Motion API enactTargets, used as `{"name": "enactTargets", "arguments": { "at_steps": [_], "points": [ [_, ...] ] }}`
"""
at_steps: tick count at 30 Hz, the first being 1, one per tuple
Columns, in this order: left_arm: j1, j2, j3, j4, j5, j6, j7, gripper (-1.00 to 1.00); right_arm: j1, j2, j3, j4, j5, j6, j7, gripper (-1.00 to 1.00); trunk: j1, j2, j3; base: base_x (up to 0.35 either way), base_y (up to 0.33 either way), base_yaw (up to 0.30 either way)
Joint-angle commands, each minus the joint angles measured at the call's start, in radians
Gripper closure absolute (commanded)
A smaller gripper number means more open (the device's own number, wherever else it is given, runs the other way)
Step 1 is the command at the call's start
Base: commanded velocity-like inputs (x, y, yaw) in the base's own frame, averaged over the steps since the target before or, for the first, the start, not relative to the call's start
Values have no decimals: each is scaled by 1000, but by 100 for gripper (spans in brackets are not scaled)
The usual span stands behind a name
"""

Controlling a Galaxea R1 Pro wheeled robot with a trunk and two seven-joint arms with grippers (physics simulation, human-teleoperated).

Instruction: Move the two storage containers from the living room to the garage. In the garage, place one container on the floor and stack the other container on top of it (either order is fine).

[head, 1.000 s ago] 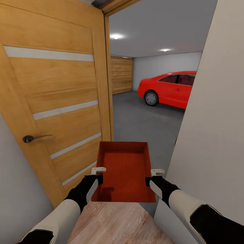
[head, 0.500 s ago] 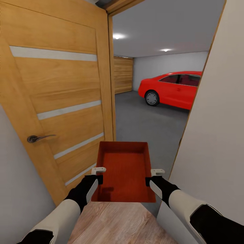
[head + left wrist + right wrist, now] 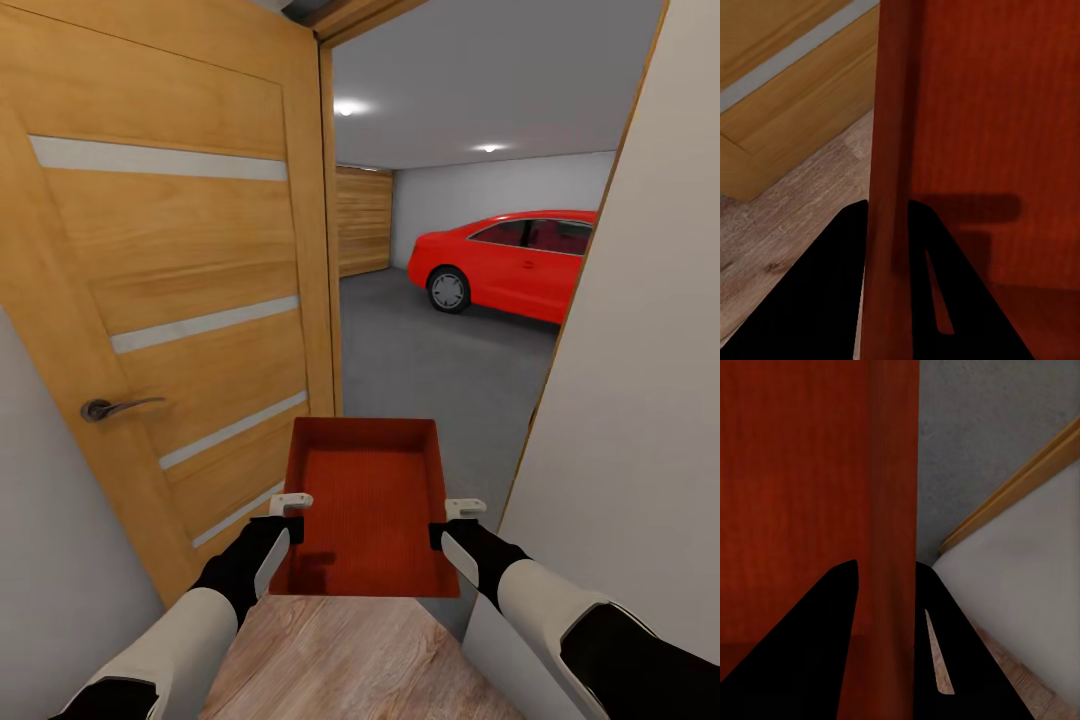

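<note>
Orange-red and matte, a rectangular topless storage container [image 3: 368, 505] with finely ribbed floor and slightly tapered walls hangs level in front of the robot, carried between both arms at the threshold of an open doorway. The left gripper [image 3: 289, 512] pinches the container's left wall, one black finger [image 3: 832, 292] outside the wall and the other inside, as the left wrist view shows. The right gripper [image 3: 458, 518] clamps the opposite wall in the same manner, with one dark finger [image 3: 810, 645] inside the bin and one outside. The container sits over the seam where light wood plank flooring [image 3: 340, 660] gives way to a rough dark grey concrete floor [image 3: 430, 370].

To the left stands a honey-wood door [image 3: 170, 300] with pale frosted horizontal strips and a dark lever handle [image 3: 105, 408], swung open against the frame. To the right a plain white wall [image 3: 640, 400] edged with a thin wood trim closes in near the right arm. Beyond the doorway lies the garage with its white back wall, two ceiling lights, a slatted wooden panel that is perhaps a large door [image 3: 364, 220], and a glossy red car [image 3: 510, 262] with a black wheel parked well away from the container.
</note>
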State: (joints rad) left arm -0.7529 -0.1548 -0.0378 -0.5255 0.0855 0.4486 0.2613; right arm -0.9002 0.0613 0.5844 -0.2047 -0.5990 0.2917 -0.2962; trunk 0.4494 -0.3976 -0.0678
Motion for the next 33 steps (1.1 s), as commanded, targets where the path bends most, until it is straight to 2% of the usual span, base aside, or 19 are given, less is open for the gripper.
{"name": "enactTargets", "arguments": {
  "at_steps": [1,19,33],
  "points": [
    [0,1,-2,-1,-9,10,11,100,-2,-11,-23,-2,27,8,-15,100,1,-2,-2,0,0,0],
    [0,1,-2,-1,-9,10,11,100,-2,-11,-23,-2,28,9,-15,100,1,-2,-2,0,5,0],
    [0,1,-2,-1,-9,10,12,100,-2,-11,-23,-3,27,8,-15,100,1,-2,-2,61,240,0]
  ]
}}
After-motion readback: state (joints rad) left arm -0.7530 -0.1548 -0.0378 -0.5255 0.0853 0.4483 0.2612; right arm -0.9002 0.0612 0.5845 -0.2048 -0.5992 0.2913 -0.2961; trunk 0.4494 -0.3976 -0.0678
